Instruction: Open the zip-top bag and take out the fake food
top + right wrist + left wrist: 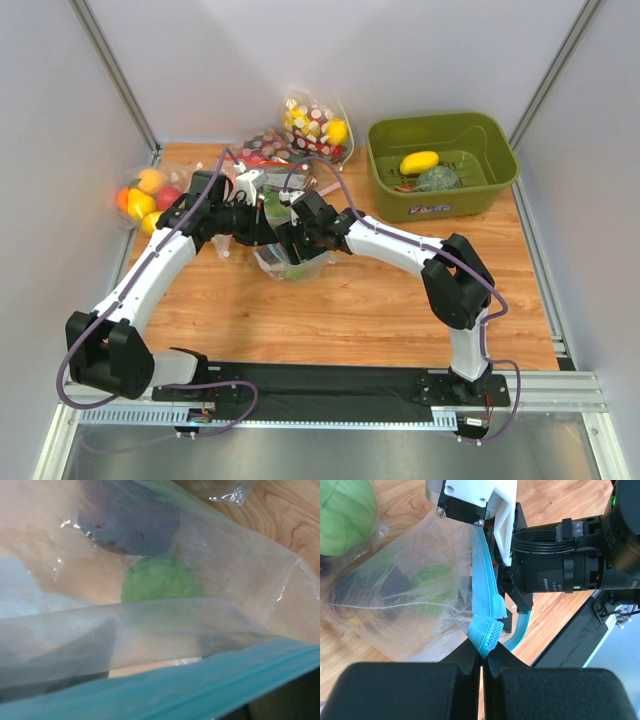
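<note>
Pale grey walls box in a wooden table [380, 300], and I work near its middle with both arms reaching inward. My left gripper [482, 657] is clamped tight on the teal zipper strip [485, 600] of the zip-top bag [395, 605], the pinch sitting at six o'clock in my left wrist view with the strip running up toward twelve. My right gripper [290, 238] hangs at the bag's mouth with its camera looking into it; whether its jaws stand wide or hold film I cannot tell, since its fingers show only as dim shadows behind the plastic.

Outward from that pinch, the bag sags between my two wrists, just left of the table's centre. Inside I see a green ball [161, 578] with a dark purple piece [127, 522] at eleven o'clock from it.

I judge the film to be very light, limp and slippery; it crumples rather than holds a shape. The thicker zipper rim is the sound place to grip, one lip for each gripper.

At two o'clock on the table stands a green bin [495, 165] holding a yellow lemon [419, 161] and a grey-green leafy piece [438, 179]. Small white print on the black wrist housing [555, 575] and on the bin's front is too small to read.
</note>
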